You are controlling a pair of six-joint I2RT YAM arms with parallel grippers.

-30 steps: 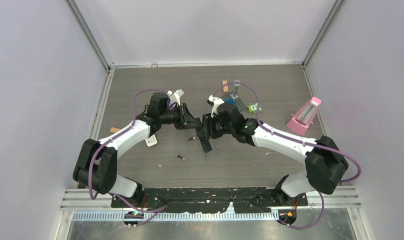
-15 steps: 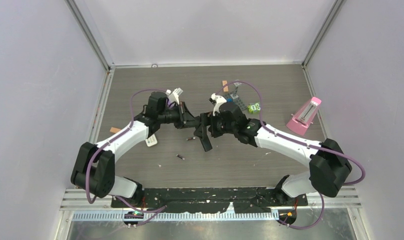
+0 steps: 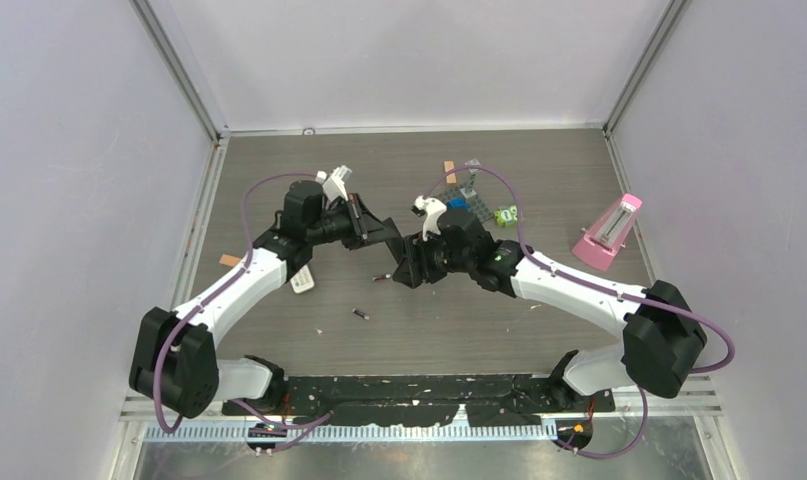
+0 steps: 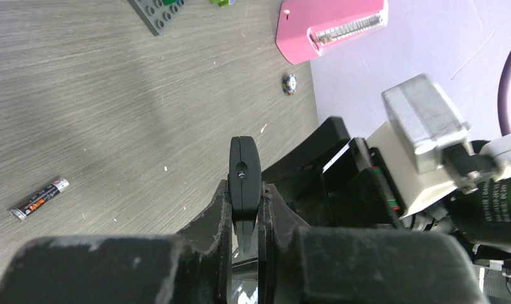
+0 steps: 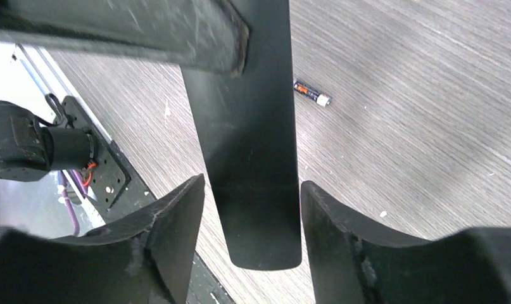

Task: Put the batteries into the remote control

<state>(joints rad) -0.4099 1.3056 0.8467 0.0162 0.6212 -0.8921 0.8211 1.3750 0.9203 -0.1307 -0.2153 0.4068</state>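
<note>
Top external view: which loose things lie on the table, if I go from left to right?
Orange strip → small white object → battery → second battery → green toy → pink metronome.

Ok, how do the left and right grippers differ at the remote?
The left gripper has its jaws shut on the remote, pinching its broad faces; the right gripper has its jaws open, flanking the remote's narrow edges. The left gripper plainly clamps it; the right gripper seems not to press it, though the gaps are slim. Both meet the same remote.
</note>
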